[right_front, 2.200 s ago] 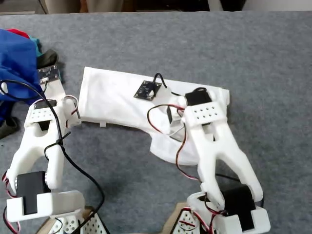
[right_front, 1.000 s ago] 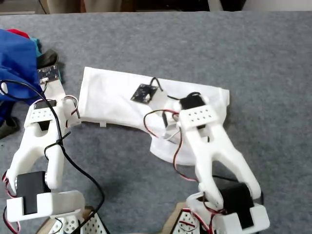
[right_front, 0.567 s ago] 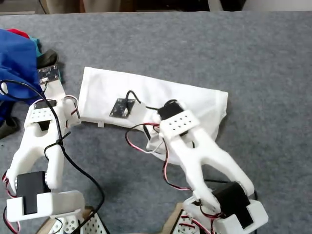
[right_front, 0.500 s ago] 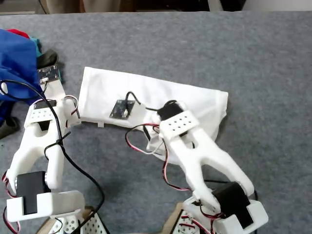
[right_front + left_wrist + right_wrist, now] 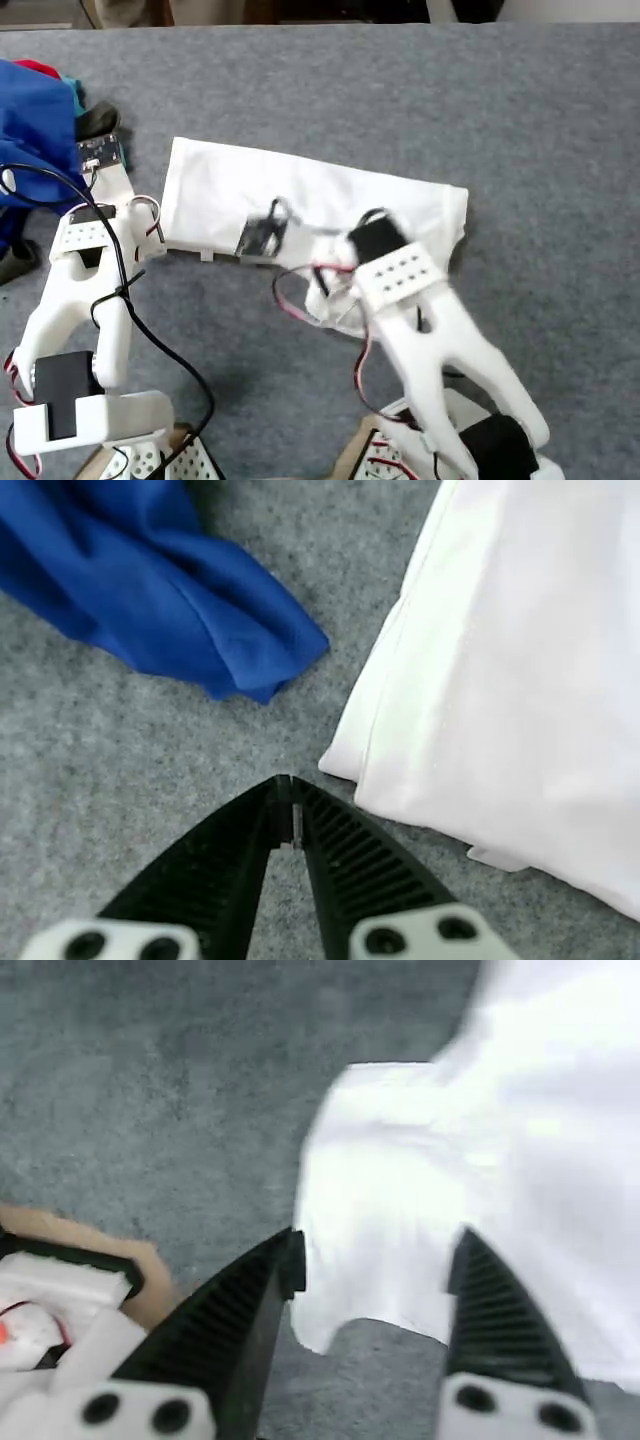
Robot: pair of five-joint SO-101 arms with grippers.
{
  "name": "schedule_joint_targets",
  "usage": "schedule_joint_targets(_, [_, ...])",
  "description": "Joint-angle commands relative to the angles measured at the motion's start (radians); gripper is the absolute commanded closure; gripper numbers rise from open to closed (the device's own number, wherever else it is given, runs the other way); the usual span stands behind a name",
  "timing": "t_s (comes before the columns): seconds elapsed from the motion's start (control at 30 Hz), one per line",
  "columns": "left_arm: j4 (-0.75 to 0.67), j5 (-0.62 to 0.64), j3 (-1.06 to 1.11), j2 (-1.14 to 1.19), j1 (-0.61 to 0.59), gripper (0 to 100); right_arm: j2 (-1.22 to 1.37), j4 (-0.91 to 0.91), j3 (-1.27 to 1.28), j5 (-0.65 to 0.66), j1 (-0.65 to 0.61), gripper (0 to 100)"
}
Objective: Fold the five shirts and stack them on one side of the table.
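Note:
A white shirt (image 5: 230,190) lies partly folded across the middle of the grey table, and it also shows in the left wrist view (image 5: 520,680). My right gripper (image 5: 378,1260) is open and hovers over the white shirt's (image 5: 400,1180) near edge, with nothing between its fingers. In the high view the right arm (image 5: 400,275) leans over the shirt's front right part. My left gripper (image 5: 283,810) is shut and empty, low over bare table between the white shirt and a blue shirt (image 5: 130,590). In the high view the left gripper (image 5: 95,120) sits beside the blue shirt (image 5: 35,120).
The blue shirt tops a heap at the far left edge, with red (image 5: 38,68) and teal (image 5: 73,95) cloth peeking out behind it. The grey table (image 5: 500,100) runs wide behind and right of the white shirt. A tan base board (image 5: 90,1250) lies near the right arm's foot.
The right arm swung left across the white shirt, then came back right and toward the front edge. The shirt's right side now lies flatter. The left arm has stayed still.

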Motion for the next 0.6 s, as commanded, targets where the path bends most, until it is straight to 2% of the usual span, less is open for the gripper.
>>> schedule_joint_targets(0.0, [-0.015, 0.011, -0.014, -0.008, -0.009, 98, 0.007, -0.044, -0.154, 0.011, 0.157, 99.7])
schedule_joint_targets(0.07, [-0.008, 0.023, -0.037, -0.007, -0.011, 98, 0.065, -0.094, -0.216, 0.009, 0.243, 96.6])
schedule_joint_targets(0.17, [0.011, 0.068, -0.091, -0.005, -0.025, 98, 0.18, -0.175, -0.308, 0.005, 0.321, 99.3])
schedule_joint_targets(0.4, [0.305, 0.186, -0.408, 0.001, 0.025, 98, 0.493, -0.258, -0.519, -0.133, 0.441, 99.3])
schedule_joint_targets(0.57, [0.387, 0.242, -0.592, 0.004, 0.127, 98, 0.708, -0.276, -0.616, -0.178, 0.483, 99.3])
